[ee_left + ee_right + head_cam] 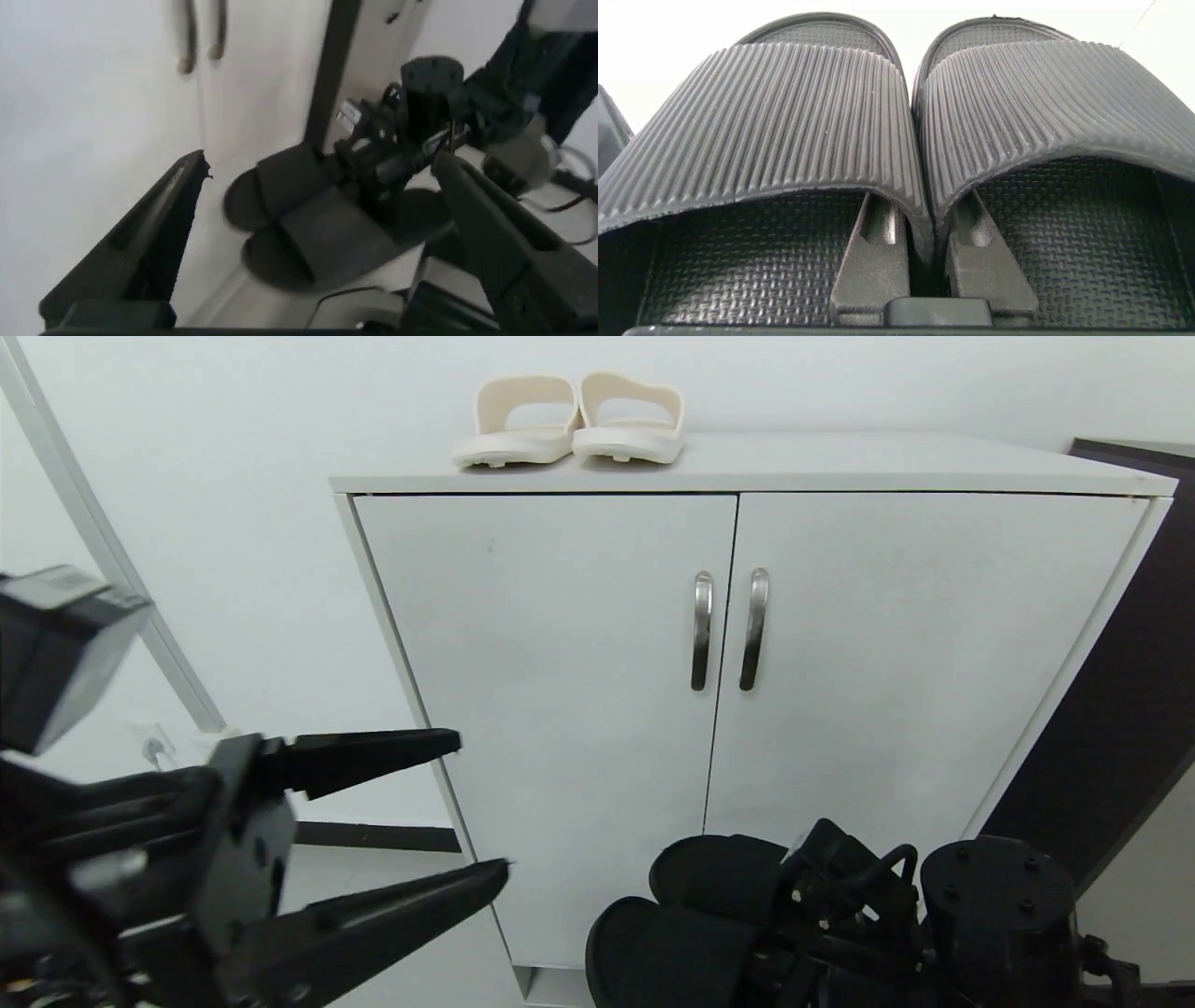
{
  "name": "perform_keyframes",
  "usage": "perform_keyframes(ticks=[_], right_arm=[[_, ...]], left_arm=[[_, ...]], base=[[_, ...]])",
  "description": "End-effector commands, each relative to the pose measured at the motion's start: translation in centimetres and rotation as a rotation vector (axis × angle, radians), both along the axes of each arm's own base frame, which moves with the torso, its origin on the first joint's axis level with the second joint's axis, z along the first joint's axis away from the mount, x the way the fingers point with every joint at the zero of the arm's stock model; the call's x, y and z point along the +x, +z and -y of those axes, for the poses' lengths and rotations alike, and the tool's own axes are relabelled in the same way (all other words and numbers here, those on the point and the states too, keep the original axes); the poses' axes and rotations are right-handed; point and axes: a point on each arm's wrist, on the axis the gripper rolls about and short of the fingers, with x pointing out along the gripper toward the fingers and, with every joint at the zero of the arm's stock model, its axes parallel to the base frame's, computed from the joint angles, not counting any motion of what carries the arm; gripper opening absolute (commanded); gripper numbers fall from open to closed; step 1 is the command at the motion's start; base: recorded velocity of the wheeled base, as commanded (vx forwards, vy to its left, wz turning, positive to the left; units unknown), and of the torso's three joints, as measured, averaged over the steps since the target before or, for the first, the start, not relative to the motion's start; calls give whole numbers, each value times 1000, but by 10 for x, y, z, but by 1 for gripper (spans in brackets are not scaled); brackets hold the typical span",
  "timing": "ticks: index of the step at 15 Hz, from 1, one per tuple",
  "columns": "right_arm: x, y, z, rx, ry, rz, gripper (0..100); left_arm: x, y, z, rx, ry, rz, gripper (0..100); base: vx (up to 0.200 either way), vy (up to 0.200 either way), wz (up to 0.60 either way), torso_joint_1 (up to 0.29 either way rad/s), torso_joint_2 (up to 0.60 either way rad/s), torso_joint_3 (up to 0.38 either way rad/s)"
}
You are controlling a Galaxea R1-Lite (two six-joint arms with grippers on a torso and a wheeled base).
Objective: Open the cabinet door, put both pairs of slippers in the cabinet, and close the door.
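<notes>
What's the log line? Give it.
white two-door cabinet shut; beige slippers on top; black ribbed slippers in right gripper; left gripper open

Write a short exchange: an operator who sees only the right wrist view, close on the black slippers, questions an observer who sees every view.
Operator: I see the black slippers with the right claw putting a finger under each strap. Is the cabinet open?
Observer: No. Both cabinet doors are shut.
Operator: Where is the other pair?
Observer: The cream slippers sit side by side on the cabinet top, above the left door.
</notes>
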Motion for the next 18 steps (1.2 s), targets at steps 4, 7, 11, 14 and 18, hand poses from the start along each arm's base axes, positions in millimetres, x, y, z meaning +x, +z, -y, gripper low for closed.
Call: perform_keyframes(ticks=[4,7,11,14,18], right_arm=[[0,-1,0,-2,1,-2,0],[0,-1,0,-5,3,-3,0],[-1,-5,-1,-15,6,-11,0],[-1,-6,0,-19,7,-15,0],[-6,-6,-1,-5,35,-9,0]], left_arm=[[53,-13,70,-38,-70,-33,100],[66,2,98,-81,-124,-19,100],[77,10,126,-106,-170,-19,100],[85,9,133,-110,-170,-28,100],[96,19,140,-159,-159,-55,100]], base=[[0,0,0,0,0,0],[0,0,-200,1,1,1],[0,0,0,0,0,0],[0,0,0,0,0,0],[0,0,0,0,0,0]])
